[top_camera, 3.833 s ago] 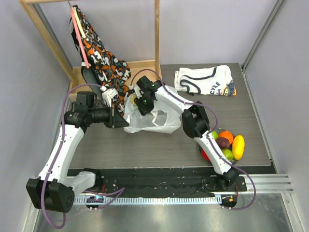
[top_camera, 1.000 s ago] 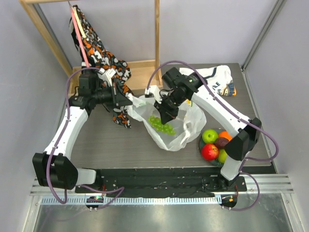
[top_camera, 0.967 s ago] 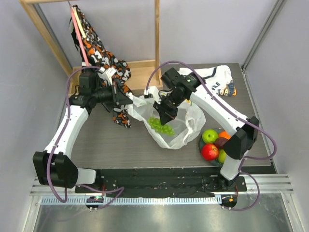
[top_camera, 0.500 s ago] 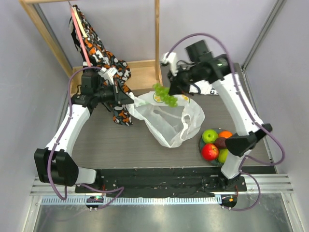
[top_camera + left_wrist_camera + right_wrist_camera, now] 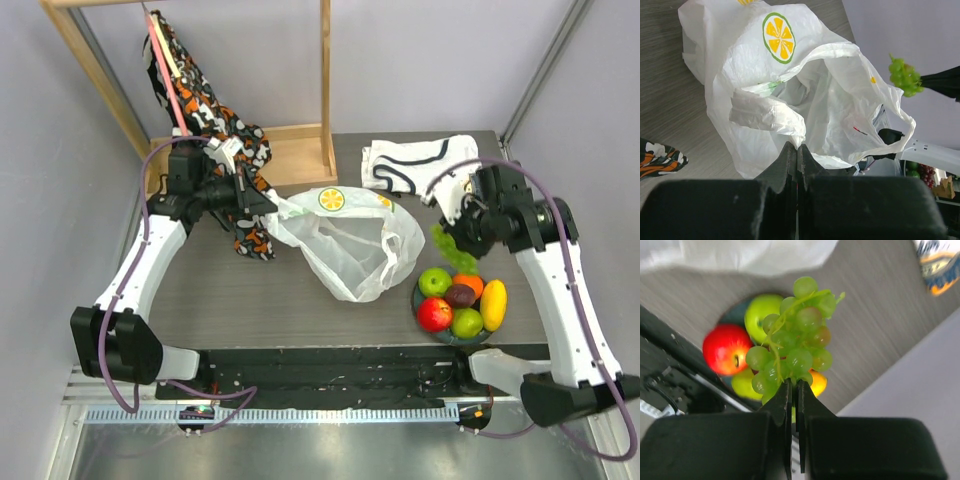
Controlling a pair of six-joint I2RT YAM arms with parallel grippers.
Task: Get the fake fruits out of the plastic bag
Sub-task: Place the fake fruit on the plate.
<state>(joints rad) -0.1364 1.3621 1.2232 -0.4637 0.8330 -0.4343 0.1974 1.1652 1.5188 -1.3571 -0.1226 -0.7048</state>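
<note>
Dangling from the right claw (image 5: 792,386), the green grapes (image 5: 795,347) form a loose bunch of glossy, pale-green globes on a thin green stem. The jaws are pinched tight on that stem. The bunch hangs in the air above the right side of the desk (image 5: 250,290), over the far edge of a dark plate (image 5: 417,299). That plate sits near the desk's near right corner.

On the plate lie a shiny red apple (image 5: 434,314), two green apples (image 5: 434,281), a dark plum (image 5: 460,295), an orange (image 5: 470,282) and a long yellow piece (image 5: 493,305), all packed together and touching.

The plastic bag (image 5: 350,240) lies crumpled around the middle of the desk. It is thin, translucent white and full of creases, with a round yellow-green citrus slice print (image 5: 778,37) near its far end. Its mouth gapes upward and toward the near side, and no fruit shows inside. The left claw (image 5: 796,150) is closed on the bag's left rim, a fold of film caught between its jaws.

A folded white shirt (image 5: 420,163) with dark trim rests by the far edge.
</note>
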